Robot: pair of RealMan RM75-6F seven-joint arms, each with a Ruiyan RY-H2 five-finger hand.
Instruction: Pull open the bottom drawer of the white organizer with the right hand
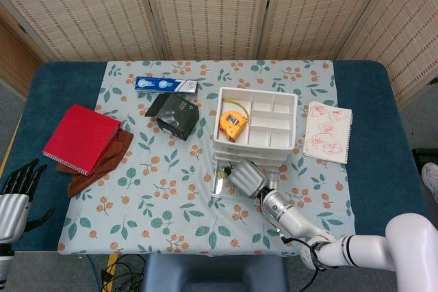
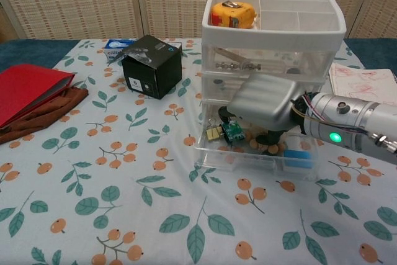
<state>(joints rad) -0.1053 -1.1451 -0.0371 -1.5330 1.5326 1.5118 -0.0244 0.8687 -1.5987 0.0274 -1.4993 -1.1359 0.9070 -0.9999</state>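
With the bottom drawer (image 2: 254, 153) pulled out toward the robot, the right hand (image 2: 263, 100) sits over its open top, back of hand up, fingers curled down into the drawer. Can't tell whether they grip anything. The drawer belongs to the organizer (image 1: 254, 131), right of table centre. Drawer contents: a green circuit board (image 2: 233, 130), brown bits, something blue at its 4 o'clock corner. A tape measure (image 1: 233, 124) sits in the top tray. A black box (image 1: 178, 117) lies at 9 o'clock from the organizer, a red notebook (image 1: 81, 137) further out that way, a sketch pad (image 1: 328, 130) at 3 o'clock. Left hand (image 1: 19, 193) hangs off the table's left edge, fingers spread, holding nothing.
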